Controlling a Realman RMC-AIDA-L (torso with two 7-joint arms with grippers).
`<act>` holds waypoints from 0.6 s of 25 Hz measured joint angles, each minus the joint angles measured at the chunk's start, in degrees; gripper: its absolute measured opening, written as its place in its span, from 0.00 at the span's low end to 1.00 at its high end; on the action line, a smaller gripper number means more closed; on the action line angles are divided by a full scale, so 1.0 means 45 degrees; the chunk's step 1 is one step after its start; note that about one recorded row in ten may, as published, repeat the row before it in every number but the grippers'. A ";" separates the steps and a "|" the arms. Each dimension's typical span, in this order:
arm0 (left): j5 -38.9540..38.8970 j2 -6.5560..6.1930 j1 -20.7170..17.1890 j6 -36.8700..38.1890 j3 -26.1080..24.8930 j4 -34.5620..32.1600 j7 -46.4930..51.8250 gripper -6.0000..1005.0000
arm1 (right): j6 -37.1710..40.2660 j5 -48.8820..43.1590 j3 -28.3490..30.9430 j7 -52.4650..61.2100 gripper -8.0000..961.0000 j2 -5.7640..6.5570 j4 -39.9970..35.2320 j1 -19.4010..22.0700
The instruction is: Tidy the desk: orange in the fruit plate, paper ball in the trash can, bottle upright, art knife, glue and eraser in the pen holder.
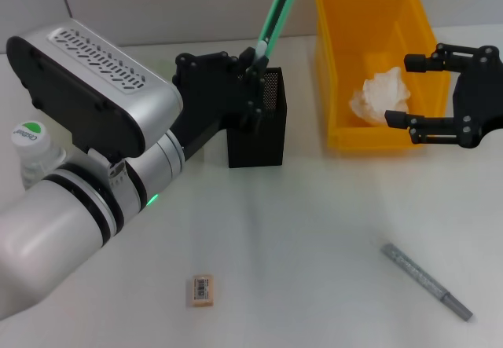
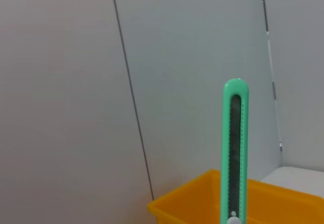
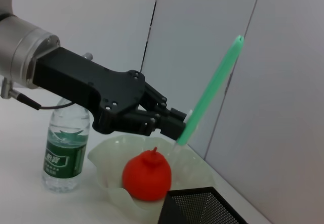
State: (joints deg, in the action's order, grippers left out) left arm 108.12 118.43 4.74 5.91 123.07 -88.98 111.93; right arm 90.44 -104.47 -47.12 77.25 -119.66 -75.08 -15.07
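In the upper middle of the head view, the left claw (image 1: 255,69) pinches the art knife (image 1: 277,14) near its white tip, right over the open mouth of the pen holder (image 1: 258,128), with the green body slanting up toward the top edge. The tilt is the risk: if the knife is let go while the tip sits on the mesh rim and not inside, it could tip outward onto the worktop (image 1: 314,214) or knock the holder.

The right claw (image 1: 409,100) hovers spread at the right side of the trash can (image 1: 377,65), where the paper ball (image 1: 381,97) already lies. The orange (image 3: 147,176) sits in the fruit plate (image 3: 104,158), and the bottle (image 3: 65,148) stands upright beside it. The eraser (image 1: 202,290) lies at lower centre and the glue (image 1: 428,281) at lower right, both well apart from the holder.

The worktop is plain white and matte; pale panelled walls with thin dark seams stand close behind.
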 joint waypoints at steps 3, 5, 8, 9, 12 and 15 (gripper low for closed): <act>0.0042 -0.0003 -0.0001 0.0241 -0.0084 -0.0048 -0.0023 0.11 | 0.0002 0.0040 -0.0102 -0.0032 0.79 -0.0004 0.0174 0.0002; 0.0073 -0.0008 0.0000 0.0452 -0.0196 -0.0095 -0.0050 0.11 | -0.0012 0.0055 -0.0143 -0.0090 0.79 -0.0005 0.0345 0.0016; 0.0111 -0.0024 0.0029 0.1473 -0.0808 -0.0364 -0.0403 0.11 | -0.0016 0.0060 -0.0153 -0.0136 0.79 0.0006 0.0586 0.0034; 0.0114 -0.0026 0.0034 0.1697 -0.0952 -0.0437 -0.0583 0.11 | -0.0014 0.0064 -0.0153 -0.0200 0.79 0.0009 0.0762 0.0052; 0.0119 -0.0027 0.0071 0.2358 -0.1332 -0.0681 -0.1820 0.11 | -0.0007 0.0074 -0.0154 -0.0278 0.79 0.0009 0.0937 0.0071; 0.0129 -0.0028 0.0082 0.2901 -0.1697 -0.0912 -0.2513 0.11 | 0.0013 0.0210 -0.0153 -0.0411 0.79 0.0009 0.1230 0.0118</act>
State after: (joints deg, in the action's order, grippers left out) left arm 108.71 118.30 5.11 18.96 115.43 -93.08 100.62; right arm 90.50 -103.52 -47.81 75.40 -119.61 -69.54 -14.54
